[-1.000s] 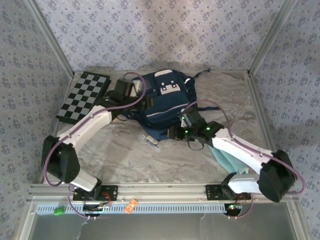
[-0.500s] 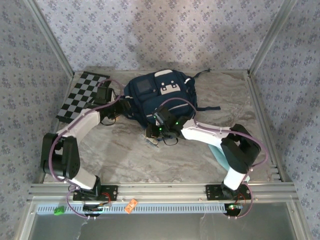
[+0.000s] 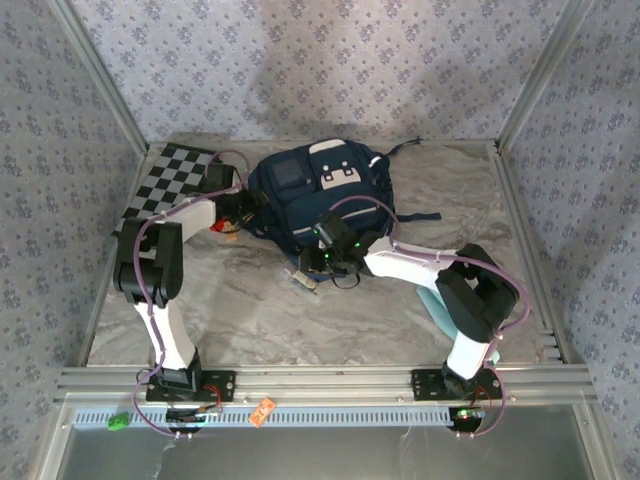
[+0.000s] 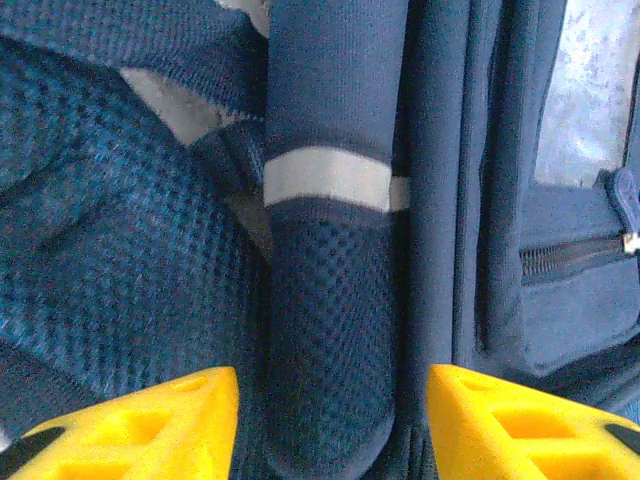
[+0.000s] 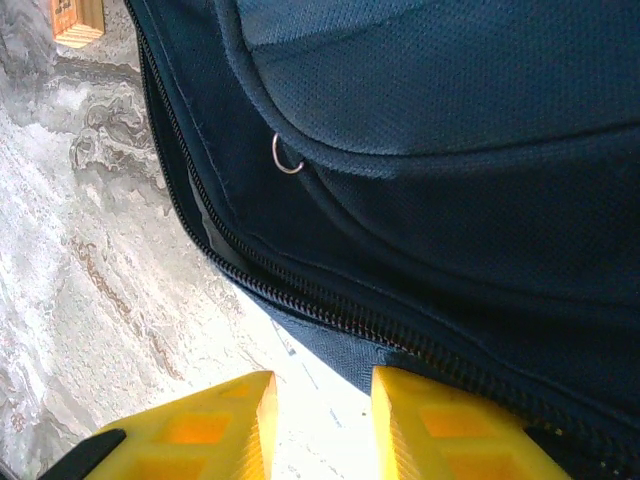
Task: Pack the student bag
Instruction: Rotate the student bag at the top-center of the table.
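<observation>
Bag [image 3: 320, 195] lies flat on the table [image 3: 250, 310], upper centre of the overhead frame.

Left gripper [image 4: 330, 425], at the bag's left side: fingers wide apart, straddling a padded strap [image 4: 330, 300], nothing pinched.

Right gripper [image 5: 322, 425], at the bag's lower edge: fingers a narrow gap apart over the brightly lit table top beside the zipper [image 5: 290, 295]; cannot tell if anything is gripped.

Judged step: handling the bag itself.

Next move likely needs the left to close on the strap and steady the bag while the right slides inward.
</observation>
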Action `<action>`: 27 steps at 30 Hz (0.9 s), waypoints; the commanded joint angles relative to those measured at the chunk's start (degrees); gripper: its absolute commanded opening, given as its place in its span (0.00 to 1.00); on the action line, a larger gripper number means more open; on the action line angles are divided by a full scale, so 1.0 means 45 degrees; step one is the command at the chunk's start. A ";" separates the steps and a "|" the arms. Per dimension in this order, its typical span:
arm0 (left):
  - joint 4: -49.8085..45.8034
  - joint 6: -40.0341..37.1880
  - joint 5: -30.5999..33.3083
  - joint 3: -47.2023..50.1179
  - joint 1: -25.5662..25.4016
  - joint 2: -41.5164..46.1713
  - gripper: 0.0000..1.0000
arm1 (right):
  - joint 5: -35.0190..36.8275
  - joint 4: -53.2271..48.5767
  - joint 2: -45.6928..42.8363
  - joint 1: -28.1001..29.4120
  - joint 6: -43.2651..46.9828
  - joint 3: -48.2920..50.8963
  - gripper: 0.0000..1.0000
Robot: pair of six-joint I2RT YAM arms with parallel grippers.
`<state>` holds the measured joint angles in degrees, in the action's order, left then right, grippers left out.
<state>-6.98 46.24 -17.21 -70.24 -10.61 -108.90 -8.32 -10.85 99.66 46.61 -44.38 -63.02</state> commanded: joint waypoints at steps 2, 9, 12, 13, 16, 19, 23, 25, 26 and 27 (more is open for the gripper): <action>0.0890 0.0655 -0.0231 -0.0333 0.0014 -0.0541 0.48 | 0.0287 -0.0321 0.0111 -0.0250 -0.0011 0.0353 0.31; 0.1528 0.1377 -0.0547 -0.0656 -0.0005 -0.1480 0.30 | 0.0255 -0.0189 0.0167 -0.0330 -0.0018 0.0412 0.32; 0.1635 0.1536 -0.0752 -0.0642 -0.0100 -0.1469 0.16 | 0.0519 -0.0221 0.0179 -0.0495 0.0147 0.0538 0.32; 0.1630 0.1603 -0.0862 -0.0622 -0.0138 -0.1421 0.12 | 0.0568 -0.0192 0.0185 -0.0576 0.0198 0.0610 0.31; 0.1667 0.1918 -0.1156 -0.0373 -0.0378 -0.1086 0.00 | 0.0777 -0.0196 0.0189 -0.1041 0.0539 0.0734 0.32; 0.1787 0.2451 -0.1306 0.0078 -0.0789 -0.0551 0.00 | 0.1166 -0.0682 0.0211 -0.1726 0.1249 0.0633 0.33; 0.1680 0.3486 -0.1312 0.0483 -0.1607 0.0107 0.00 | 0.1257 -0.1121 0.0032 -0.3162 0.2336 0.0431 0.36; 0.2049 0.4433 -0.1186 0.0855 -0.2219 0.0432 0.00 | 0.1344 -0.1564 -0.0050 -0.3953 0.2866 0.0078 0.38; 0.2229 0.4747 -0.1142 0.0938 -0.2439 0.0502 0.00 | 0.1405 -0.1751 -0.0118 -0.4277 0.3114 -0.0089 0.38; 0.2251 0.5242 -0.1001 0.0967 -0.2654 0.0565 0.00 | 0.1527 -0.2036 -0.0205 -0.4598 0.3350 -0.0285 0.39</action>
<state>2.63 63.18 -18.33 -67.07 -18.98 -110.00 -7.18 -16.12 99.61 29.98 -34.81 -62.02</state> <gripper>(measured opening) 0.058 0.386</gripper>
